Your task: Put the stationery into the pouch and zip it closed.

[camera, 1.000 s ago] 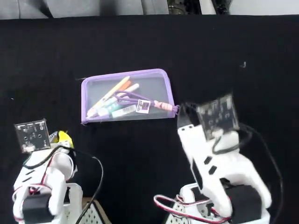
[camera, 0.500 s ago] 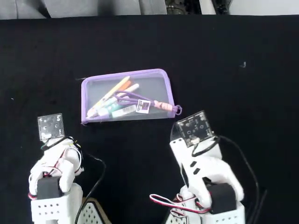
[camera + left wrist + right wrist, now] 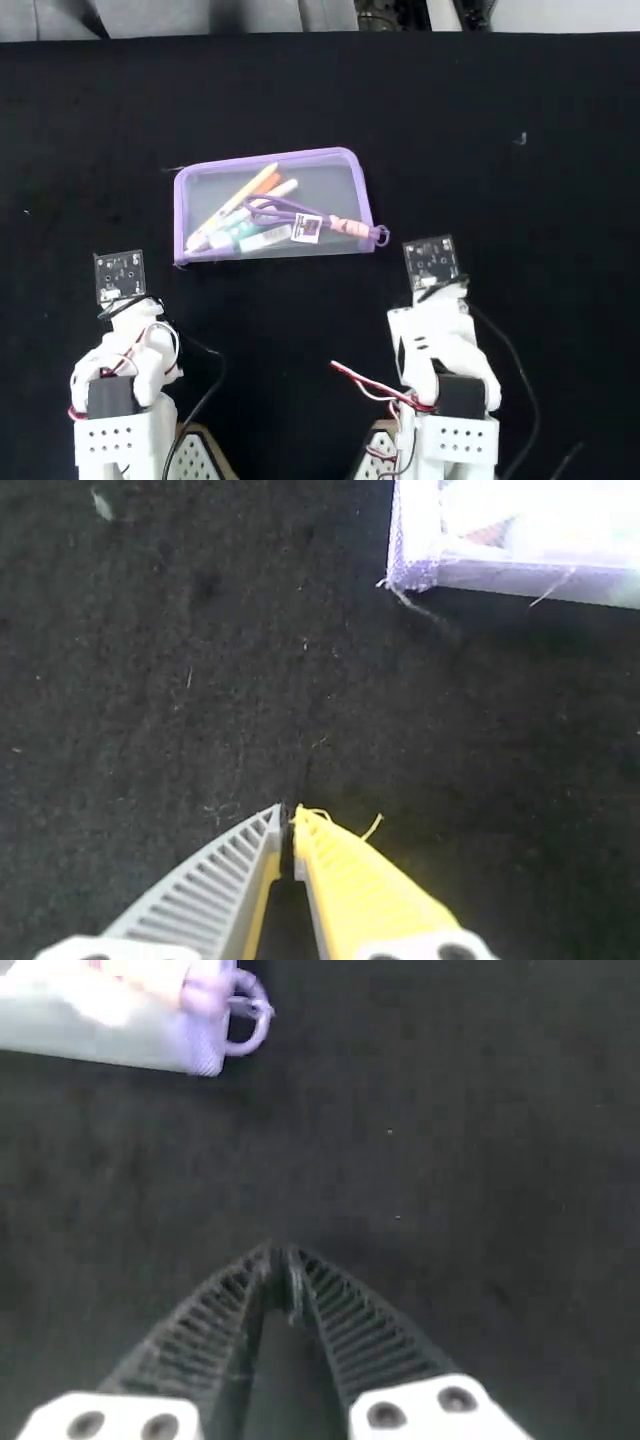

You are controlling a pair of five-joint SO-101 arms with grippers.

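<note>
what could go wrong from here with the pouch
The zip pull ring sticks out at the pouch corner nearest the right gripper; a forward move could snag it. Whether the zip is fully shut is hard to tell, so pens might slip out if lifted.

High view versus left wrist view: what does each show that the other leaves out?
The high view gives the whole purple-edged mesh pouch, coloured pens inside, its ring zipper pull, and the white left arm and right arm. The left wrist view gives the grey-and-yellow left gripper close up, shut. Both share the black tablecloth and the pouch's corner.
</note>
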